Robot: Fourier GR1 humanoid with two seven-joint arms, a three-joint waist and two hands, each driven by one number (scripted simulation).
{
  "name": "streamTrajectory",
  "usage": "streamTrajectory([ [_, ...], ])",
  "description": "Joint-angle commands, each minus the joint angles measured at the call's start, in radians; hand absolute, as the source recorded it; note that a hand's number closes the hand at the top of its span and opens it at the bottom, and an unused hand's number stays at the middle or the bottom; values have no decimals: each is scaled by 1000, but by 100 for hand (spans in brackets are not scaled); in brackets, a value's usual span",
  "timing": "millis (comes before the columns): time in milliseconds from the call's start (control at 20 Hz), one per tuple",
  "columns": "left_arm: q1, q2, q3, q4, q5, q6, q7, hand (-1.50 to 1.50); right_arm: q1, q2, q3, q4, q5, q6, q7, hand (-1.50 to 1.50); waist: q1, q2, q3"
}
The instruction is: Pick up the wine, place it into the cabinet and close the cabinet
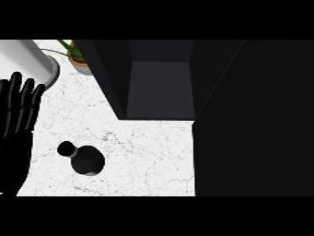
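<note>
A dark wine bottle (84, 158) stands upright on the white marble counter (139, 152), seen from above with its black cap at the upper left. My left hand (6, 124) rests open at the view's left edge, fingers straight and pointing up, apart from the bottle. A dark cabinet (156, 78) stands behind the bottle with its inside showing, and its door (261, 120) fills the right half of the view. My right hand does not show.
A white round vessel (16, 57) sits at the far left corner. Beside it is a potted green plant (76, 55). Bare marble lies between the bottle and the cabinet.
</note>
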Motion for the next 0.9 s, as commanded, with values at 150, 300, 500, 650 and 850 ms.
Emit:
streamTrajectory([
  [150,-26,64,-20,9,43,-112,-5,-150,104,-2,30,-169,20,12,10,-150,-6,-7,42],
  [300,-20,-32,-87,132,204,-140,94,-150,150,-6,138,-91,-97,136,49,-150,-17,2,42],
  [500,-76,-40,-58,107,307,-115,229,-150,190,-43,118,-213,-158,155,144,-150,-8,-6,42],
  [650,-160,-66,-99,109,268,-60,295,-150,181,-65,48,-204,-230,178,166,-150,-3,-5,42],
  [850,-96,-55,-84,47,276,-52,320,-150,186,-39,70,-241,-210,171,223,-150,3,-5,42],
])
